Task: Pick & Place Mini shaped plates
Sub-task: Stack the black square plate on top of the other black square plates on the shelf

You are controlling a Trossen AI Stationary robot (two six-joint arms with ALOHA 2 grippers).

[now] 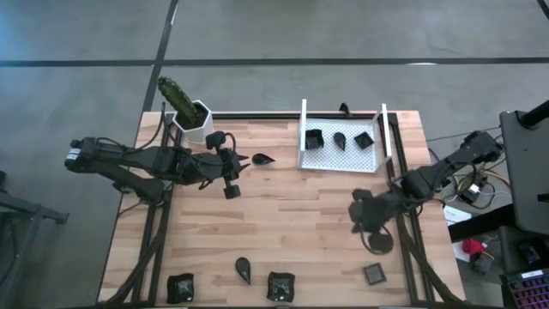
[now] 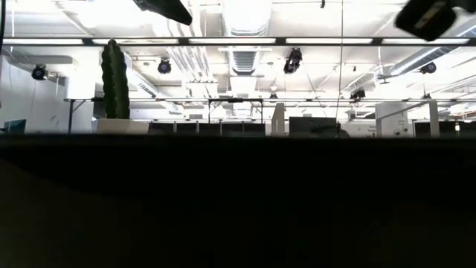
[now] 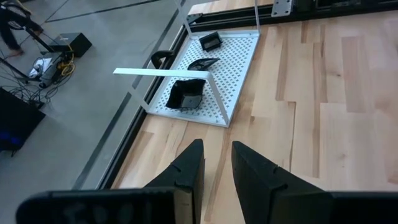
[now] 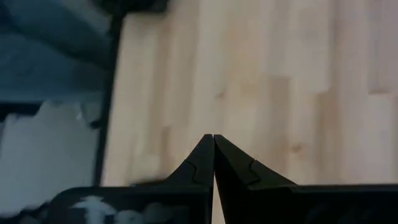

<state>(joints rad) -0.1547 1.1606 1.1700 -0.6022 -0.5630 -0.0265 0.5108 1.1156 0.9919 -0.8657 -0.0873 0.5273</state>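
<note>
Three mini shaped plates [image 1: 340, 140], dark and glossy, lie in the white perforated tray [image 1: 339, 163] at the table's far right. The left wrist view shows them too: a square one [image 3: 186, 94], a leaf-shaped one [image 3: 202, 63] and another square one [image 3: 210, 41]. One teardrop plate [image 1: 262, 160] lies on the wood just in front of my left gripper [image 1: 244, 161], which is open and empty [image 3: 216, 155]. Several more plates [image 1: 244, 269] lie along the near edge. My right gripper [image 1: 356, 209] hangs over bare wood near the right edge, shut on nothing [image 4: 213, 137].
A white hexagonal pot with a green cactus [image 1: 193, 116] stands at the far left corner, behind my left arm. The tray has raised white side rails [image 1: 303, 124]. Bare wood [image 1: 292, 223] lies between the two arms. The low view is mostly dark.
</note>
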